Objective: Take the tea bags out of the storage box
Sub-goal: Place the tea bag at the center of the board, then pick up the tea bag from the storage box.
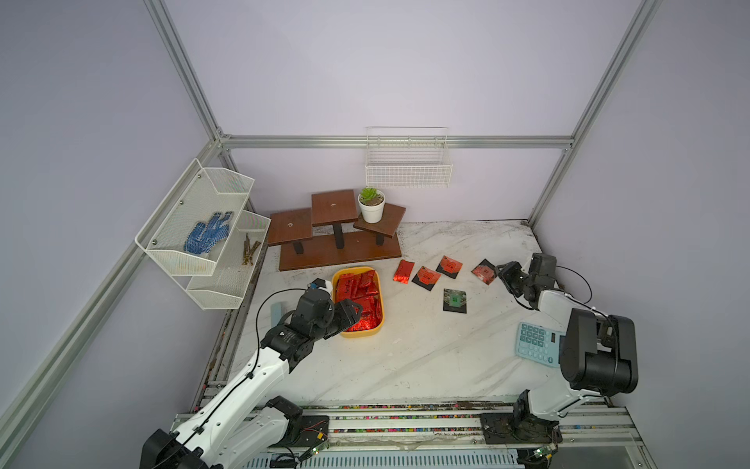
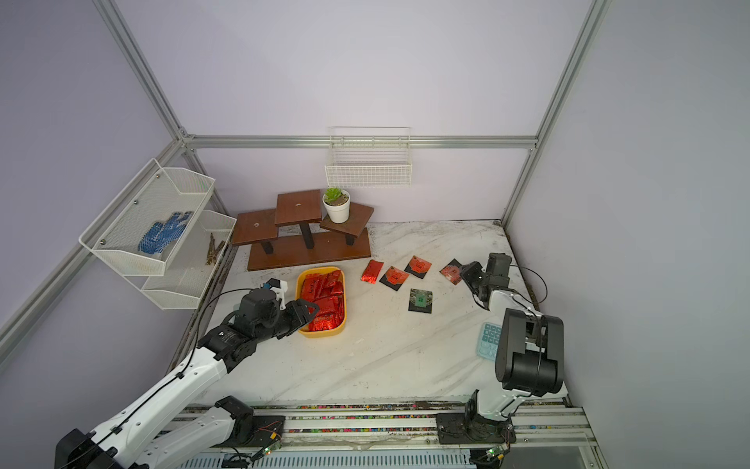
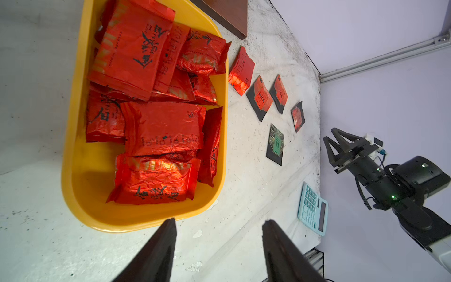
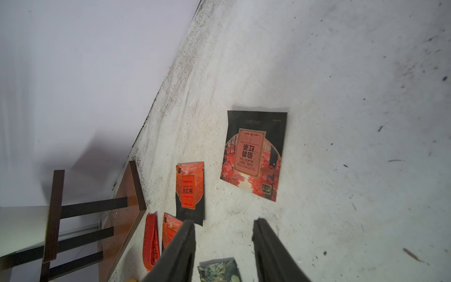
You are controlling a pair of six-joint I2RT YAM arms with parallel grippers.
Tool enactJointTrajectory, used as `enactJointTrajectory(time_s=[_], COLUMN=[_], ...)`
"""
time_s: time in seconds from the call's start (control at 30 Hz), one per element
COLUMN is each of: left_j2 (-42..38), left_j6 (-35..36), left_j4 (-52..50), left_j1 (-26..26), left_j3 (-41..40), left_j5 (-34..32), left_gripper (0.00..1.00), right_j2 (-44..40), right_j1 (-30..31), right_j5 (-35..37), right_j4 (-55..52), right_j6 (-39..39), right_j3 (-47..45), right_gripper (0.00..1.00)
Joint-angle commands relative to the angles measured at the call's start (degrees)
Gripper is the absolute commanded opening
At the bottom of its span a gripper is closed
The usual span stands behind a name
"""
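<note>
Nearest me, my left gripper (image 3: 219,221) hangs with jaws apart and empty over one end of the yellow storage box (image 3: 73,151), which I see packed with red foil tea bags (image 3: 163,127). My right gripper (image 4: 223,221), jaws parted, holds nothing just beside the Earl Grey packet (image 4: 253,156) on the tabletop (image 4: 341,97).

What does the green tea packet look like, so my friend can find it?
Find the yellow storage box on the table. Right of it lie five tea bags: four in a row farther back, and the green packet alone nearer the front. It is a black square with a green label; the others show red.
</note>
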Motion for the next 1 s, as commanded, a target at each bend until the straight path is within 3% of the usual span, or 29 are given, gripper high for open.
enactJointTrajectory(time_s=[0.0, 0.5, 0.97], left_j2=[-1.2, -1.02, -2.53], left_j6=[1.66, 5.23, 5.15], left_j4=[-1.35, -3.87, -4.53], left_j1=[1.75, 12.13, 17.59], left_j3=[0.0, -1.22, -5.74], left_j5=[-2.5, 1.81, 3.39], left_gripper=[0.62, 0.62, 0.61], right_j2=[-2.09, -4.77, 9.43], right_j1=[2.08, 24.22, 44.29], right_j5=[-1.25, 1.42, 1.51], right_j4=[0.66, -1.41, -3.8], right_j6=[-2.05, -3.71, -2.73], right_j3=[-0.98, 3.32, 19.73], right_gripper=[0.46, 0.48, 0.47])
